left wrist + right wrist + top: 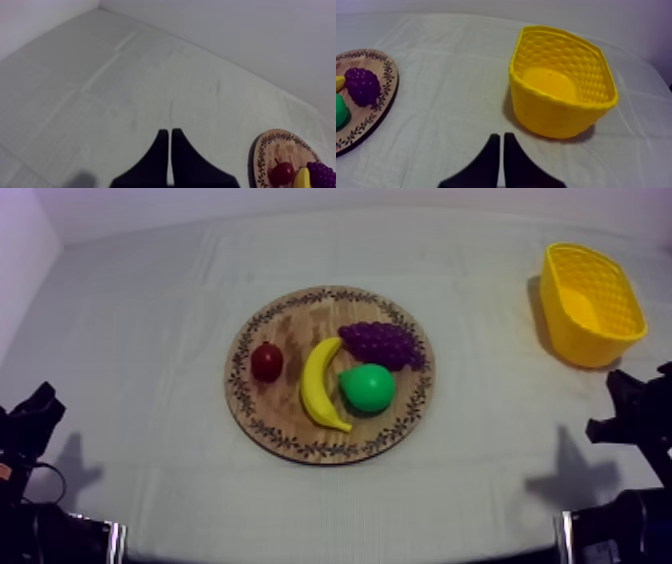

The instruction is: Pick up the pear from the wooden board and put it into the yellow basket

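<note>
A green pear (367, 387) lies on the round wooden board (278, 327) in the middle of the table, between a yellow banana (319, 383) and purple grapes (380, 343). The yellow basket (590, 304) stands empty at the far right. My left gripper (38, 405) rests low at the left, far from the board; its fingers lie together as a narrow wedge (167, 140). My right gripper (622, 404) rests low at the right, just in front of the basket (561, 85), with its fingers together (500, 142). The pear's edge (340, 111) shows beside the grapes (362, 85).
A small red fruit (266, 362) sits on the board's left part, also seen beside the banana tip (302, 178) as the red fruit (281, 173). Bare grey-white cloth surrounds the board (272, 150) on all sides. A pale wall borders the table at the far left.
</note>
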Robot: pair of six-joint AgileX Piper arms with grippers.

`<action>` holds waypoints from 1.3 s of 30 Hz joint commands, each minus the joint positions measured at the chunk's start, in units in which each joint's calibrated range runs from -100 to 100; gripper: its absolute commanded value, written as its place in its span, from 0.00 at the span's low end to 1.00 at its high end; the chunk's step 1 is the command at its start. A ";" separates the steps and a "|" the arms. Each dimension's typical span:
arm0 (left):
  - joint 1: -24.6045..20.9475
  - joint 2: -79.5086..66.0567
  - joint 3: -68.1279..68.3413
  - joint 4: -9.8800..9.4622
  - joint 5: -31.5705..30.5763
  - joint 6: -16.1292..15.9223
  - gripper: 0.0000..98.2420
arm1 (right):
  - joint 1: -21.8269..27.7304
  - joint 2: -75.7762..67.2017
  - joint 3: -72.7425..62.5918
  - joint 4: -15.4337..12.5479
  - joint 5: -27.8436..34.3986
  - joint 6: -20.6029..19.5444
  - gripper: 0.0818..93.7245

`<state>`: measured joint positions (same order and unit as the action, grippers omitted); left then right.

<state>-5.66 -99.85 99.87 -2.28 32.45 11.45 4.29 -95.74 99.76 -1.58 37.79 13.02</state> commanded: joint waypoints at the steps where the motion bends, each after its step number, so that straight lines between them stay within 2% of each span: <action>1: -0.02 0.02 0.02 0.00 0.05 0.00 0.00 | 0.00 -0.02 0.02 -0.01 -0.05 0.05 0.00; 39: -0.02 0.02 0.02 0.00 0.05 -0.01 0.00 | 2.75 -0.02 0.02 -0.01 -0.05 0.10 0.00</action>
<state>-5.66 -99.85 99.87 -2.28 32.45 11.42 7.04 -95.74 99.76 -1.58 37.71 13.10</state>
